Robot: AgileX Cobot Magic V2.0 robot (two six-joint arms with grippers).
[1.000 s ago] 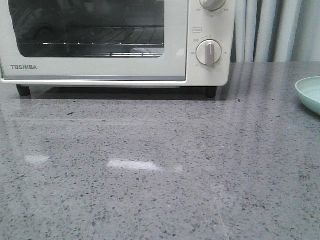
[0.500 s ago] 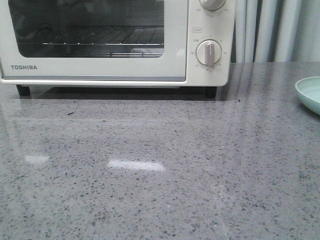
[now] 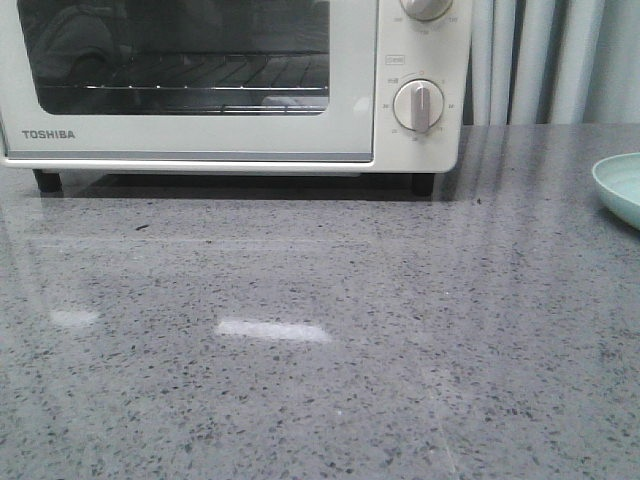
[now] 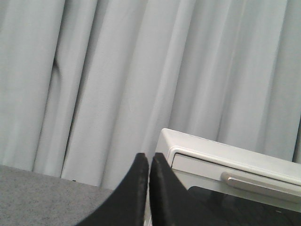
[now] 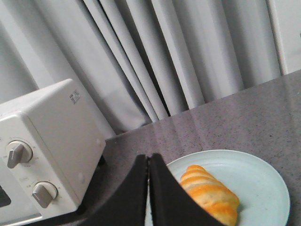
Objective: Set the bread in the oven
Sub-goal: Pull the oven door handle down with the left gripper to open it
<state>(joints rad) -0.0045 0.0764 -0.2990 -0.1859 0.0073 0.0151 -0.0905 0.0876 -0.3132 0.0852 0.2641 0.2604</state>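
oven [image 3: 200,140] x1, door closed | bread [image 5: 209,193] x1 on plate [image 5: 263,188] x1 | both jaws pressed together, empty

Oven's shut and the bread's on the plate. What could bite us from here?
The oven door is closed, so bread picked first may have nowhere to go. Both tools, left tool and right tool, are shut and must open first. The plate might slide during the grasp.

The oven [image 3: 350,120] is cream-white with a dark glass window and black feet. The bread [image 5: 209,193] is golden-orange with paler cream stripes, on a pale mint plate [image 5: 263,188]. The table [image 3: 320,340] is speckled grey; the far curtain [image 4: 117,80] is pale grey-white.
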